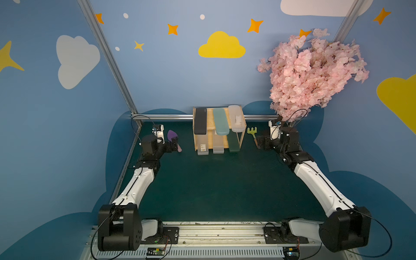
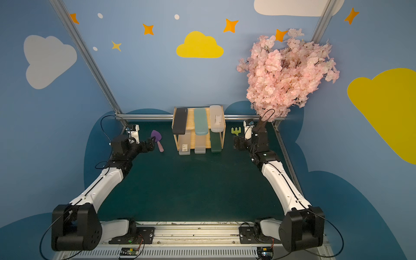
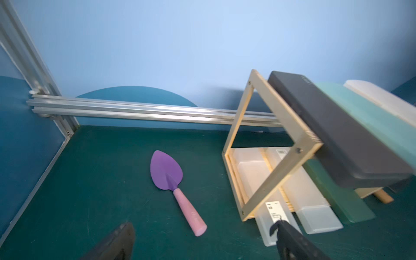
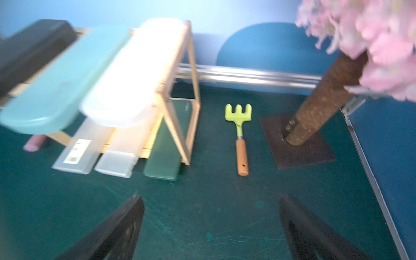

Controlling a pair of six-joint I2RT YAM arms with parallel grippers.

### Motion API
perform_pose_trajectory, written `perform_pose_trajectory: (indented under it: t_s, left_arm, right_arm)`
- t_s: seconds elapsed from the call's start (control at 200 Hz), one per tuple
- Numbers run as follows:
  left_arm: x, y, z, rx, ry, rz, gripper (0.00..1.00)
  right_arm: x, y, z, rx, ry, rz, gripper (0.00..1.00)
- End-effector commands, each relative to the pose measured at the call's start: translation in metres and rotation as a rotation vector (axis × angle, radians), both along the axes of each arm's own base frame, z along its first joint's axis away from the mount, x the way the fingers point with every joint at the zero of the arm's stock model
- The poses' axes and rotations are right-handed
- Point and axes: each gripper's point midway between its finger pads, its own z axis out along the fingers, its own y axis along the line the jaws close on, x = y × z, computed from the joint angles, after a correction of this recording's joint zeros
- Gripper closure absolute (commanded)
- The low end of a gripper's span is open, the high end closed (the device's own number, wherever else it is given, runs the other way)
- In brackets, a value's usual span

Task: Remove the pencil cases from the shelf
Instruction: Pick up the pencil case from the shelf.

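The wooden shelf (image 1: 209,119) stands at the back middle of the green mat. On its top tier lie a black pencil case (image 1: 200,121), a teal one (image 1: 221,121) and a clear one (image 1: 236,118). On the lower tier lie two frosted grey cases (image 1: 202,146) (image 1: 218,145) and a dark green one (image 1: 233,144), their ends sticking out in front. My left gripper (image 1: 174,145) (image 3: 203,222) hangs open left of the shelf, above the trowel's handle. Right of the shelf my right gripper (image 1: 261,143) (image 4: 211,198) is open over bare mat. Neither holds anything.
A purple toy trowel (image 3: 166,171) lies left of the shelf and a green toy rake (image 4: 239,114) lies to its right. A pink blossom tree (image 1: 315,72) stands on a brown base (image 4: 297,144) in the back right corner. Aluminium rails (image 1: 162,116) edge the mat.
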Motion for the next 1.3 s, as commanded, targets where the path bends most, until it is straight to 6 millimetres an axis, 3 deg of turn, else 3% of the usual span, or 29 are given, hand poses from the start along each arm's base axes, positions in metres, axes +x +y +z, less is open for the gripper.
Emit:
perform_pose_trajectory:
  t_s: [0.0,0.165,0.28,0.471,0.666,1.292]
  left_arm:
    - [-0.02,-0.024,0.005,-0.051,0.085,-0.095,0.0]
    - [-0.025,-0.044,0.026,-0.11,0.108,-0.175,0.0]
    - [-0.022,-0.054,0.032,-0.108,0.139,-0.211,0.0]
    - [-0.012,-0.053,0.037,-0.083,0.217,-0.197,0.0]
    - [-0.01,-0.058,0.039,-0.094,0.233,-0.217,0.0]
    - [-0.011,-0.063,0.009,-0.098,0.317,-0.224,0.0]
  right_arm:
    - [-0.025,0.011,0.01,-0.061,0.045,0.003,0.02]
    - [-0.021,0.044,0.033,-0.008,0.096,0.027,0.02]
    - [-0.001,0.062,0.038,-0.046,0.155,0.02,0.02]
    - [0.038,0.095,0.051,-0.041,0.29,0.046,0.02]
    - [0.068,0.113,0.029,-0.045,0.411,0.024,0.02]
    - [0.074,0.111,-0.022,-0.057,0.552,-0.043,0.02]
